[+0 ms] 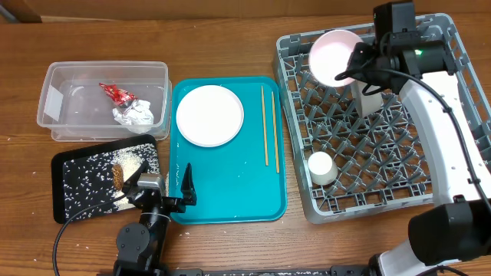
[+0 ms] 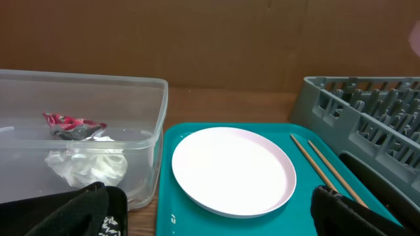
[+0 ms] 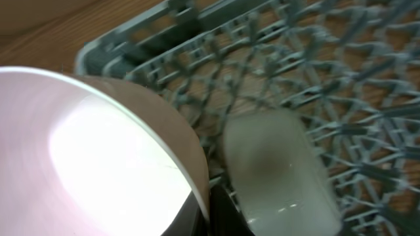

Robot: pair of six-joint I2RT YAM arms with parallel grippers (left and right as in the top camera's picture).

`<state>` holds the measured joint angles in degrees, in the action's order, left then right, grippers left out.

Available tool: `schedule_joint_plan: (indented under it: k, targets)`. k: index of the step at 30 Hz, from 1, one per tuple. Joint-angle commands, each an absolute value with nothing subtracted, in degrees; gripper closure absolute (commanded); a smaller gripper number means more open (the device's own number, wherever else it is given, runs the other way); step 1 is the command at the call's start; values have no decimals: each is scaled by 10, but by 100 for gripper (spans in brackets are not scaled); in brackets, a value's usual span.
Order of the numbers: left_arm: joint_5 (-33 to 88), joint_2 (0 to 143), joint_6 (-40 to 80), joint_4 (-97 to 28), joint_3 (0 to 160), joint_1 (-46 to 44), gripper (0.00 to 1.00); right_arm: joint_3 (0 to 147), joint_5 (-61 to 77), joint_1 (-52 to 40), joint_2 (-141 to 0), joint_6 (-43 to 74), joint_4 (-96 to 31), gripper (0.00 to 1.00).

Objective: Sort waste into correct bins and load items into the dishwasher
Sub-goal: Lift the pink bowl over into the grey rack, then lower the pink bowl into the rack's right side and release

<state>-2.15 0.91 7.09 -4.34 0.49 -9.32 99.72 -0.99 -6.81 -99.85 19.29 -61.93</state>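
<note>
The right claw (image 1: pixel 355 67) was closed on the rim of a tilted white bowl (image 1: pixel 334 55), over the far-left corner of the grey rack (image 1: pixel 292 100) toward the far right of the surface (image 1: pixel 230 31). A small cup (image 1: pixel 321 167) stood nearer the rack's near edge. The left claw (image 1: pixel 158 187) gaped empty at the surface's near edge, between the black tray (image 1: pixel 77 195) and the teal tray (image 1: pixel 230 203), which carried the plate (image 1: pixel 209 115) and chopsticks (image 1: pixel 268 126).

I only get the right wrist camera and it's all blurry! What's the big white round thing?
Observer: It's a white bowl, gripped by the right gripper over the grey rack, at its far left corner.
Operator: Anything else to wash?
Observer: Yes, a plate and chopsticks lie on the teal tray.
Operator: Where's the rubbish?
Observer: A red wrapper and napkin sit in the clear tub.
</note>
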Motion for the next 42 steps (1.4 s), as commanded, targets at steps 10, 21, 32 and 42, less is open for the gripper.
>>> schedule_joint_plan:
  k: [10,21,32,42]
  targets:
    - [-18,4,75,-42,3,-90,0,973,52,-48,-985,148,-582,96]
    - [-18,4,75,-42,3,-90,0,970,75,39,-985,149,-605,96]
    - [-18,4,75,-42,3,-90,0,866,207,-12,-995,157,-623,96]
    - [-18,4,75,-42,3,-90,0,908,161,-3,-929,118,-553,96]
